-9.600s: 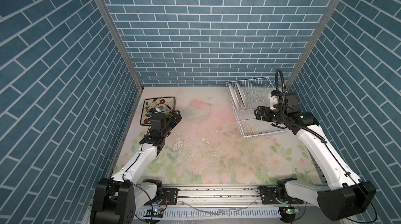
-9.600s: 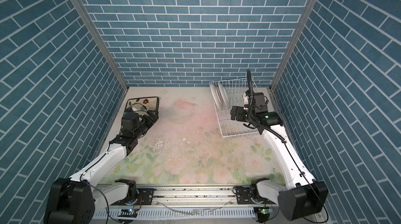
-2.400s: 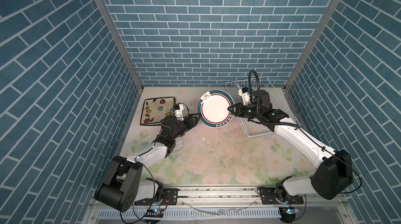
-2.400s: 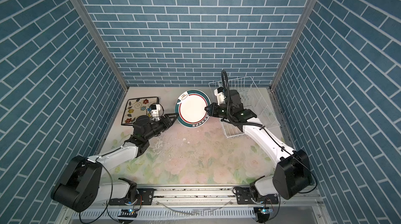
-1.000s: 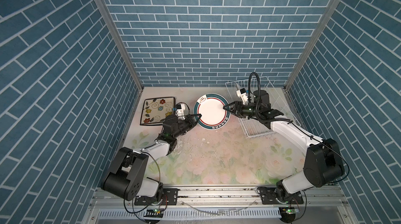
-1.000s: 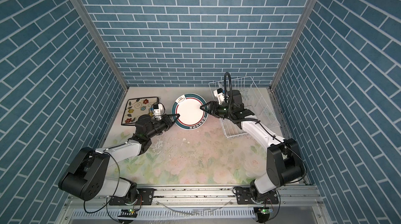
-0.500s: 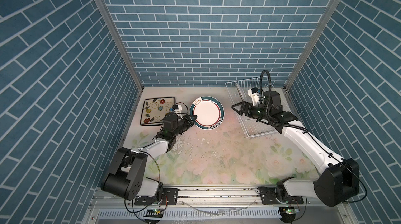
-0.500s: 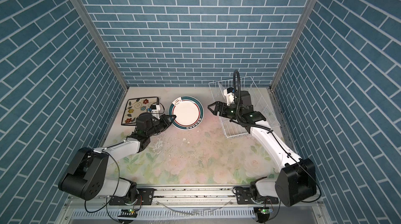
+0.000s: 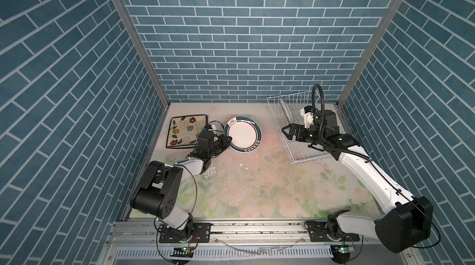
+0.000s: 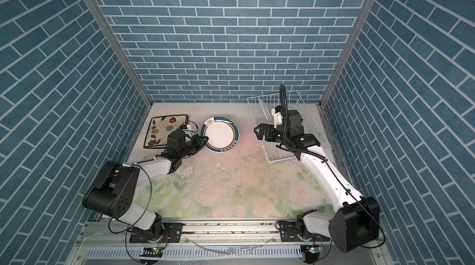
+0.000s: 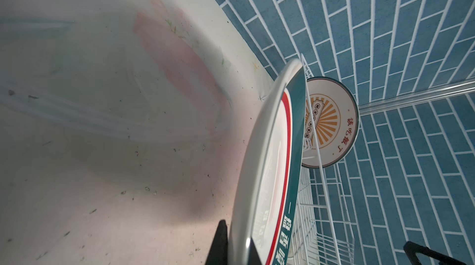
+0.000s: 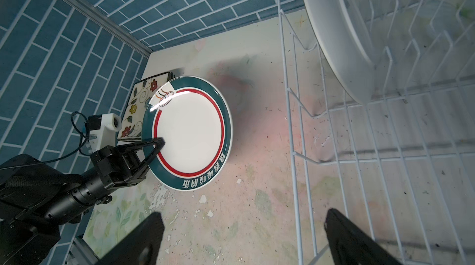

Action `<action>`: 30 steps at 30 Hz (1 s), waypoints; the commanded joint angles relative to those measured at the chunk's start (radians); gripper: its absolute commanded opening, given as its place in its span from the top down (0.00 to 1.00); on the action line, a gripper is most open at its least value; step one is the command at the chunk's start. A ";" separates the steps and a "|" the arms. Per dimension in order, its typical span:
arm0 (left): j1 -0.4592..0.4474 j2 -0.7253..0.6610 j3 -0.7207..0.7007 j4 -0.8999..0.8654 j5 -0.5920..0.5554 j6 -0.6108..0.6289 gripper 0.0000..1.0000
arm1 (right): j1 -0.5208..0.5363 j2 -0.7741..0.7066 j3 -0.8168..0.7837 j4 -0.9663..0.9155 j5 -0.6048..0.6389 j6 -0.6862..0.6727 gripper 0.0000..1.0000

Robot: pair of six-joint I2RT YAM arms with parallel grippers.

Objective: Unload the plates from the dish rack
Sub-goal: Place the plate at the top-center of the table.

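Blue brick walls box in a floral tabletop (image 9: 257, 186). In both top views the right gripper (image 9: 289, 132) has let go of the green-rimmed round plate (image 9: 243, 134) and pulled back to the dish rack (image 9: 303, 153). Only the left gripper (image 9: 226, 141) pinches its rim, beside the flowered square plate (image 9: 186, 131). Left wrist: jaws clamped on that rim, with the sunburst plate (image 11: 331, 122) upright in the rack beyond. Right wrist: jaws spread wide and empty, near that racked plate. The handover looks done; one plate seems left to unload.
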 commanded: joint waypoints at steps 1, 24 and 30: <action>0.007 0.032 0.057 0.053 -0.010 0.010 1.00 | -0.012 -0.018 0.002 -0.041 0.037 -0.061 0.01; 0.020 0.278 0.250 0.022 -0.031 0.017 1.00 | -0.076 0.014 0.012 -0.083 0.048 -0.130 0.01; 0.024 0.309 0.283 -0.003 -0.041 0.016 1.00 | -0.083 0.016 0.008 -0.080 0.024 -0.134 0.01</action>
